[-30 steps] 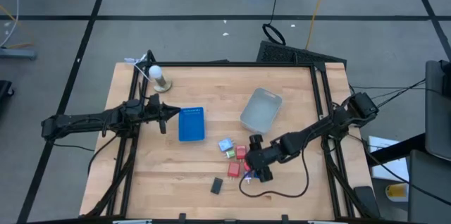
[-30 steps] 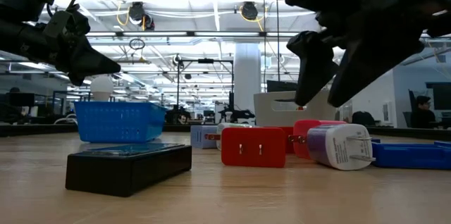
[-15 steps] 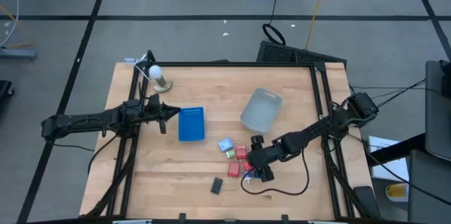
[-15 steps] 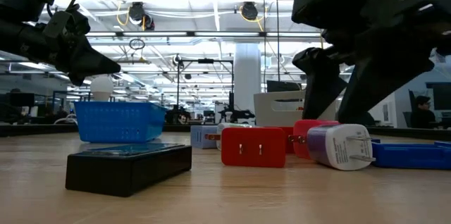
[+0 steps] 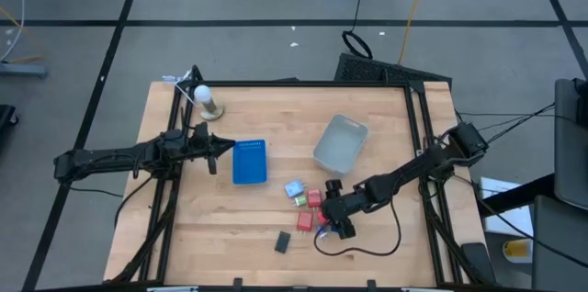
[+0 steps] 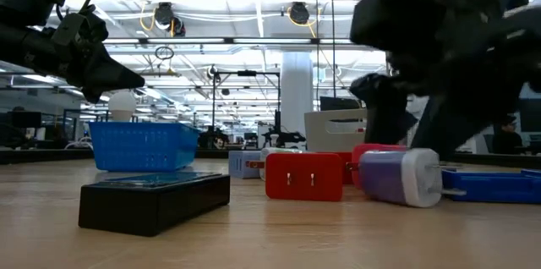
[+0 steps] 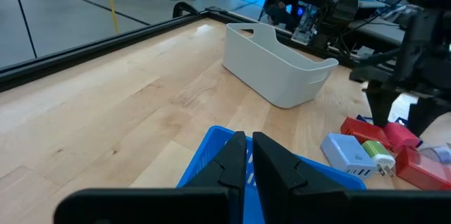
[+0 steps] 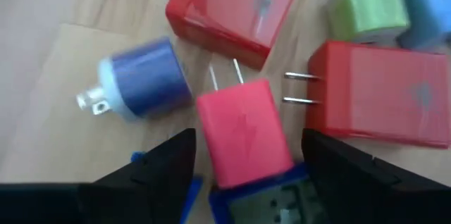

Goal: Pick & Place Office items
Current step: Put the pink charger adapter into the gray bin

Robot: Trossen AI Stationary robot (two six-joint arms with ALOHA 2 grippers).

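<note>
Red plug (image 8: 243, 133) bracketed by right gripper (image 8: 246, 155), jaws spread wide and empty just above it, ready to nip it from the cluster of chargers (image 5: 308, 207) below the tub (image 5: 340, 142); left gripper (image 5: 220, 148) parked shut, empty, over the blue tray (image 5: 249, 162).

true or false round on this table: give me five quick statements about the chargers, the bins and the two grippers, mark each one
1. The right gripper is open, its fingers either side of a small red charger. True.
2. The left gripper is wide open over the white tub. False: it is shut and sits at the blue basket.
3. The white tub holds several chargers. False: it looks empty in the high view; the chargers lie on the table.
4. A black block lies apart from the cluster of chargers. True.
5. The purple charger stands upright on its prongs. False: it lies on its side.
</note>
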